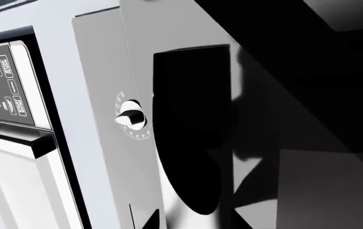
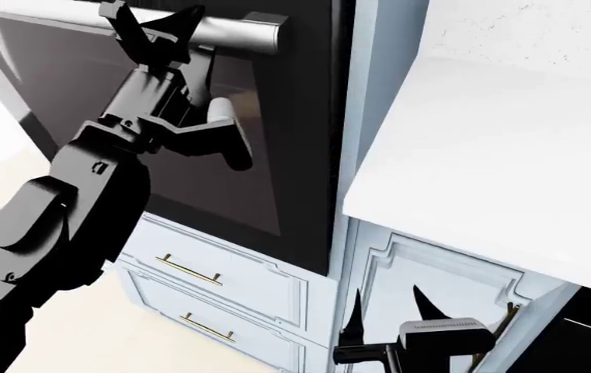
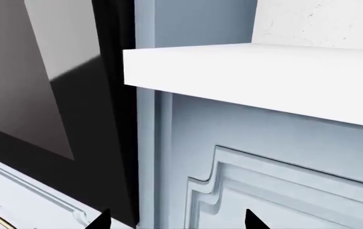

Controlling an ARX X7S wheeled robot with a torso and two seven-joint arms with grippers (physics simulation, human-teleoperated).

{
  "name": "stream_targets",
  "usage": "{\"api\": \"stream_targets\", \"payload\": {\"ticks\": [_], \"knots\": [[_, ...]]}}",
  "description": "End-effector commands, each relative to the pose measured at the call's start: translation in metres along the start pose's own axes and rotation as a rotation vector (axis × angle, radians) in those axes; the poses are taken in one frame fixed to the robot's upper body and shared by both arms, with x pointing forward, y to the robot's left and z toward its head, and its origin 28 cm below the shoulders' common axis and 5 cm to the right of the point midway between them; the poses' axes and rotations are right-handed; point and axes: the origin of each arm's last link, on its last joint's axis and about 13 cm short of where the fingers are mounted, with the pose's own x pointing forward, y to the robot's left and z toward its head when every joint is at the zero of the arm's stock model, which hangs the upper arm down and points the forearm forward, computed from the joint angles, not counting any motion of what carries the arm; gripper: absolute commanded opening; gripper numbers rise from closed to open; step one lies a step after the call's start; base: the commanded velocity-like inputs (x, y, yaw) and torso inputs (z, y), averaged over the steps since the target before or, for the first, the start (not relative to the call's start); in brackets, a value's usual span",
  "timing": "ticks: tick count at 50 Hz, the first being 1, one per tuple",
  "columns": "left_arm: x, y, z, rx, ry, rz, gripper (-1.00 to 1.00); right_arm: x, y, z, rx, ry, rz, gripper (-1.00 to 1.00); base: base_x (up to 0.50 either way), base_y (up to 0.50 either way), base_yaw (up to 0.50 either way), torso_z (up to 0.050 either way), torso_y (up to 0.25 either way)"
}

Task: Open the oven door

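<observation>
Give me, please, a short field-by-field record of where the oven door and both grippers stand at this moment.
oven door: dark glass panel in a black frame; open or closed cannot be told
handle: silver bar along the door's top edge
left gripper: at the handle, fingers on either side of the bar; a firm grip cannot be confirmed
right gripper: low, open, holding nothing, in front of the pale blue cabinet door
drawers: two pale blue fronts with brass handles below the oven
countertop: white slab to the oven's right

We note the left claw (image 2: 153,25) at the oven door (image 2: 274,140) handle; drawers (image 2: 223,272) sit below it, counter (image 2: 502,155) to its right.
</observation>
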Motion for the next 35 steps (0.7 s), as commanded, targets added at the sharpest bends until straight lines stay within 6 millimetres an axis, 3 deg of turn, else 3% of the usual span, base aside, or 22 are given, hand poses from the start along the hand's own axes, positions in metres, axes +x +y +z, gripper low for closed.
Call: {"api": "stream_targets", "payload": {"ticks": [1,35], "knots": [[-0.006,0.027,-0.003,0.050,0.000,0.173,-1.00,0.000,0.001,-0.001,-0.003,0.002,0.002,1.00,0.00,0.00,0.00,0.000,0.011],[-0.030,0.037,-0.003,0.063,-0.002,0.212,-1.00,0.000,0.002,-0.002,-0.007,0.004,0.005,1.00,0.00,0.00,0.00,0.001,0.004]]}}
